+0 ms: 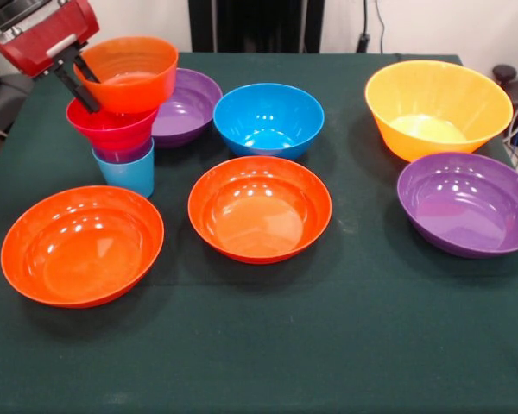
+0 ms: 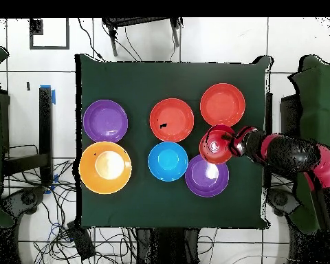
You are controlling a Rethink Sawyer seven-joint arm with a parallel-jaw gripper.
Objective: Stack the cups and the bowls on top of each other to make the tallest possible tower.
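Observation:
The tower stands at the table's left: a light blue cup (image 1: 125,175) lowest, a purple cup (image 1: 129,155) showing only as a rim, a small pink bowl (image 1: 110,129) above it, and a small orange bowl (image 1: 131,73) on top, tilted. My gripper (image 1: 92,92) reaches in from the upper left. One black finger lies outside the orange bowl's left rim and one inside, shut on that rim. In the overhead view the tower (image 2: 216,144) sits at the mat's right side with my gripper (image 2: 231,143) beside it.
A wide purple bowl (image 1: 190,105) sits right behind the tower. A blue bowl (image 1: 268,119), two orange-red bowls (image 1: 82,246) (image 1: 259,209), a large yellow-orange bowl (image 1: 438,108) and another purple bowl (image 1: 466,205) are spread over the green cloth (image 1: 268,345).

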